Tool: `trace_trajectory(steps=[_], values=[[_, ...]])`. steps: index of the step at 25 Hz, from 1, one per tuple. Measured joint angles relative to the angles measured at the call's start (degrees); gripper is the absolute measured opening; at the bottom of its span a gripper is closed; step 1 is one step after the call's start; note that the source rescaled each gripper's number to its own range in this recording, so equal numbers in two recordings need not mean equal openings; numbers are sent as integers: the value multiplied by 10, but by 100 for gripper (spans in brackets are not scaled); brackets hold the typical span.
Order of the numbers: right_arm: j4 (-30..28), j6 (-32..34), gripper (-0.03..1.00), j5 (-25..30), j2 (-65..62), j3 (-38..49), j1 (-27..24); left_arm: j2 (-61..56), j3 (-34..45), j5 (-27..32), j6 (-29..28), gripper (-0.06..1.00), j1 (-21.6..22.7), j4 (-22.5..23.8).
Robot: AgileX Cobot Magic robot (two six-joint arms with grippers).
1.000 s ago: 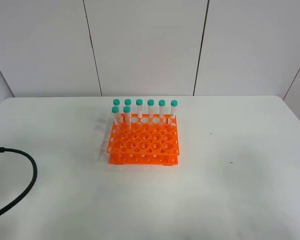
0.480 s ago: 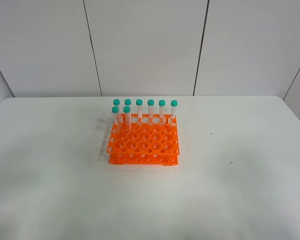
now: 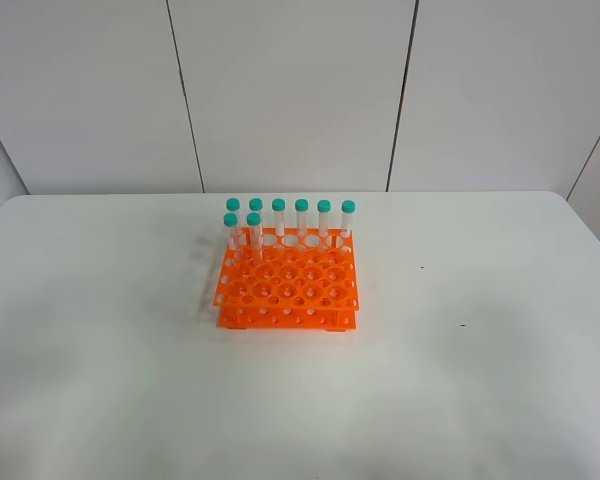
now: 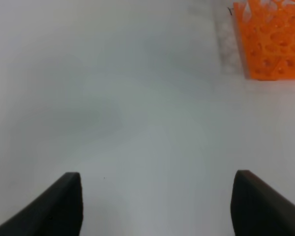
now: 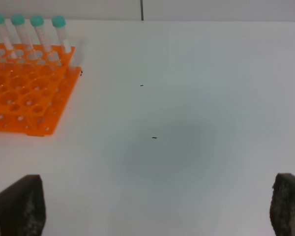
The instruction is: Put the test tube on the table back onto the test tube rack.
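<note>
I count eight slim clear plastic tubes with teal caps (image 3: 278, 216) upright in the bright orange perforated rack (image 3: 287, 288); none lies on the white matte bench (image 3: 460, 380). Left tool (image 4: 155, 204) and right tool (image 5: 157, 209) both gape wide, empty. Judged light, stiff and slippery; grip below the cap.

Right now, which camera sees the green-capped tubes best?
The exterior high view: all eight test tubes stand upright in the test tube rack. The right wrist view catches only a few at its edge; the left wrist view shows just a rack corner.
</note>
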Motion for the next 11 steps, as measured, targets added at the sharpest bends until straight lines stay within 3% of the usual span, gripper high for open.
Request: trace_trajectory(steps=[11], values=[[0, 0, 100, 0, 0, 0, 0, 0, 2, 0, 0, 92, 0, 0]])
